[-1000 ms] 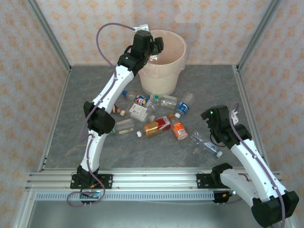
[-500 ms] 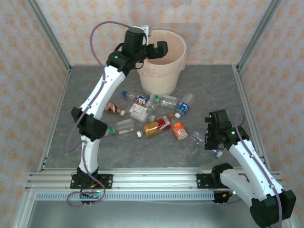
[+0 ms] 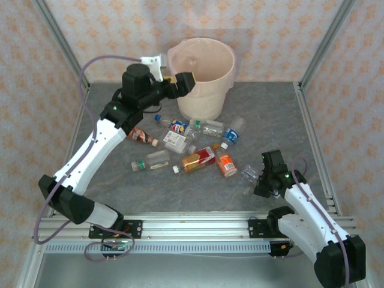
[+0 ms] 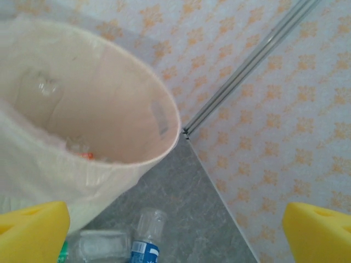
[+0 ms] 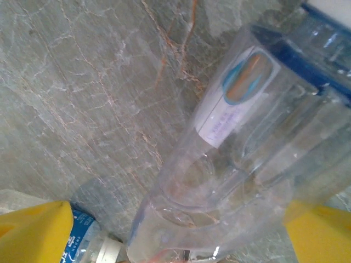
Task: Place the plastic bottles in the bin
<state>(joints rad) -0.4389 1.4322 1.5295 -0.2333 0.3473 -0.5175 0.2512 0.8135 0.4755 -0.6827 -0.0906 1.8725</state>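
Note:
The cream bin [image 3: 207, 90] with its pinkish liner stands at the back; in the left wrist view the bin [image 4: 109, 126] holds a clear bottle and something orange. My left gripper [image 3: 182, 83] hovers just left of the rim, open and empty; its yellow fingertips [image 4: 33, 230] stand wide apart. Several plastic bottles lie in front of the bin, among them an amber one [image 3: 198, 159], an orange one [image 3: 226, 164] and a blue-labelled one [image 3: 235, 132]. My right gripper [image 3: 258, 180] is open, low over a clear bottle [image 5: 236, 164], which lies between its fingers [image 5: 33, 230].
Metal frame posts and patterned walls close in the grey stone table [image 3: 270, 114]. A dark bottle [image 3: 141, 135] and a clear green-capped one [image 3: 153, 161] lie toward the left. Another blue-labelled bottle [image 5: 82, 241] sits beside the right gripper's left finger.
The left arm has swung left from over the bin, gripper open. The right gripper has come down and nearer, onto the clear bottle at the right.

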